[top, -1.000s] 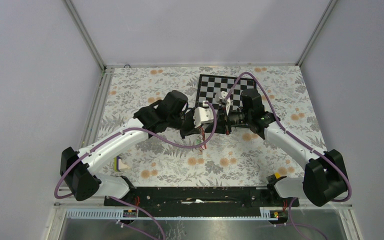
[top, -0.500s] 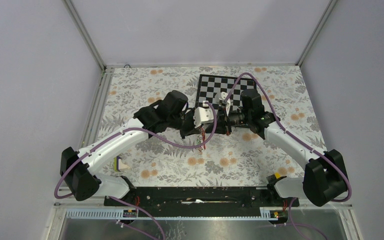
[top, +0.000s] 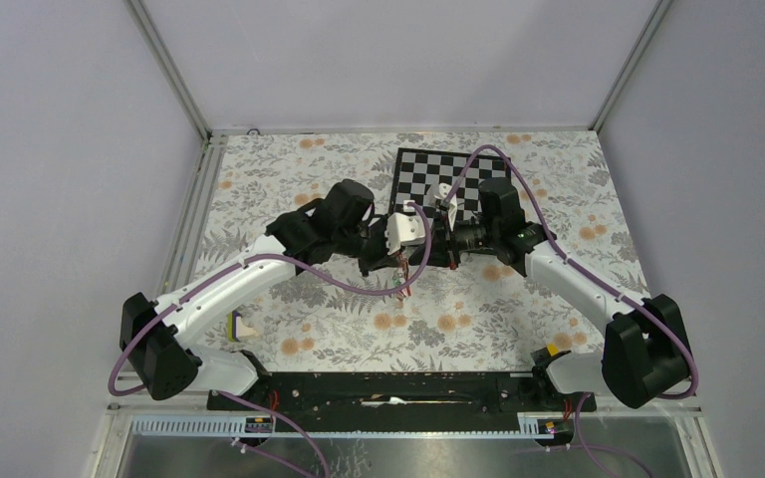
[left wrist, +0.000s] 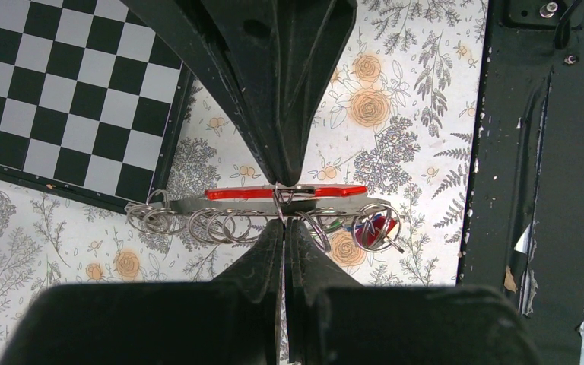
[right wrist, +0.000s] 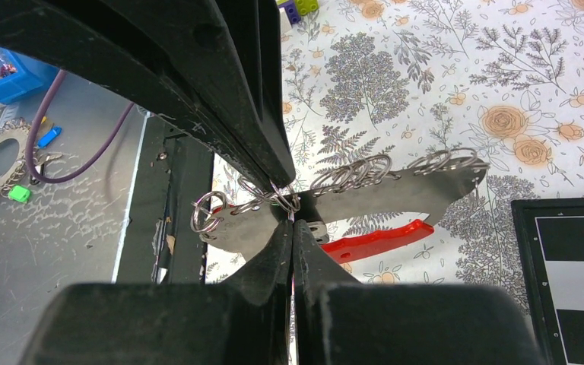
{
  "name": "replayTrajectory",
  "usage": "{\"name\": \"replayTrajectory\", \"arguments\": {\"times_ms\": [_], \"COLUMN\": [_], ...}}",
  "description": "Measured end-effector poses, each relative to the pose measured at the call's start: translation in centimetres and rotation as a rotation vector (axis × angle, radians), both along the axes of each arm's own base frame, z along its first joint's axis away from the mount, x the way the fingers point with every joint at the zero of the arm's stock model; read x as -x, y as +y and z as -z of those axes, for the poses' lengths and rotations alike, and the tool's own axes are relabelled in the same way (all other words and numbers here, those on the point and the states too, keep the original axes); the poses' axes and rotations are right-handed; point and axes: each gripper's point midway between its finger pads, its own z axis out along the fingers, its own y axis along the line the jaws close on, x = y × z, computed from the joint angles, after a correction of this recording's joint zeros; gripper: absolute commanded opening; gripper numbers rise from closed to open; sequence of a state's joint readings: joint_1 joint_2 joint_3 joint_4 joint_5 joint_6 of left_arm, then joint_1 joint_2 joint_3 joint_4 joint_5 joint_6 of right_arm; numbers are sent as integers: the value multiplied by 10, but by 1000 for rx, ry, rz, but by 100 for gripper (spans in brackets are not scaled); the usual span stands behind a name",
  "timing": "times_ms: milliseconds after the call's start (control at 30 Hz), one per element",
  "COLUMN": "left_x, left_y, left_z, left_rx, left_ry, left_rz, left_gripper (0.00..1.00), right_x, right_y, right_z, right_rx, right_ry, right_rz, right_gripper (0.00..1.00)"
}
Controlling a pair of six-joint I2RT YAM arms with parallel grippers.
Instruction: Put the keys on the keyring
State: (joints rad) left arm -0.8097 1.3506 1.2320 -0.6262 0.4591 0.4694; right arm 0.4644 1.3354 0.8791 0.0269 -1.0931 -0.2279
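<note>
wrist views show what the top view hides: left gripper and right gripper, both pressed together, pinch a keyring strip over the table, by the chessboard's near edge. red key lies along it. coloured bits at one end are too tangled to tell apart.

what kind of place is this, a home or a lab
Probably a robot lab cell: two bolted-down arms, plain grey walls in metal framing, and a chessboard on a floral cloth.
</note>
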Motion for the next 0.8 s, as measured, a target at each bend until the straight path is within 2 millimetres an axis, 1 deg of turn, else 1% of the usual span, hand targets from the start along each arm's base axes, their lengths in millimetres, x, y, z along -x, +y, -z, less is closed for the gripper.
{"name": "replayTrajectory", "arguments": {"times_ms": [600,800], "left_x": [2,4], "left_y": [2,1], "left_z": [2,-2], "left_rx": [12,29], "left_ry": [14,15], "left_rz": [12,28], "left_gripper": [0,0], "right_x": [0,3], "right_y": [-1,-1], "right_z": [4,3], "right_rx": [10,1], "right_ry": [18,22], "right_rz": [2,-14], "right_gripper": [0,0]}}
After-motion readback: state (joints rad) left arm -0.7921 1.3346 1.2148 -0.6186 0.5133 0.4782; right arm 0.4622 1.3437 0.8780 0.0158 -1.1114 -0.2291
